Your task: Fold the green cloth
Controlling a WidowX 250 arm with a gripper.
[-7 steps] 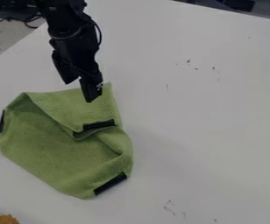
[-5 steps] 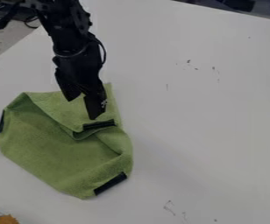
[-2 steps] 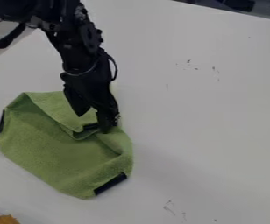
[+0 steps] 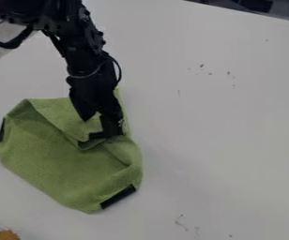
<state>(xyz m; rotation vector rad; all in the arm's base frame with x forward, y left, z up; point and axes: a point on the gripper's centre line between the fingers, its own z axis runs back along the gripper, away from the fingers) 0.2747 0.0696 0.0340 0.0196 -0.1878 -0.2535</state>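
While the end effector (image 4: 99, 127) points down, fingers apart, green cloth (image 4: 59, 161) beneath, partly folded, on white table (image 4: 228, 140)

Counted: one green cloth (image 4: 62, 164); three black patches (image 4: 118, 198) on it; one white table (image 4: 216, 117); one black robot arm (image 4: 84, 54); one black gripper (image 4: 99, 127), with two fingers (image 4: 112, 125); one orange-brown item (image 4: 8, 235), partly visible; several dark marks (image 4: 201, 66) on the tabletop, too small to count exactly.

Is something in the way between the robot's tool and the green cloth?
Nothing that I can see. The tool is at or just above the cloth, near its folded-over part, with no other thing between them.
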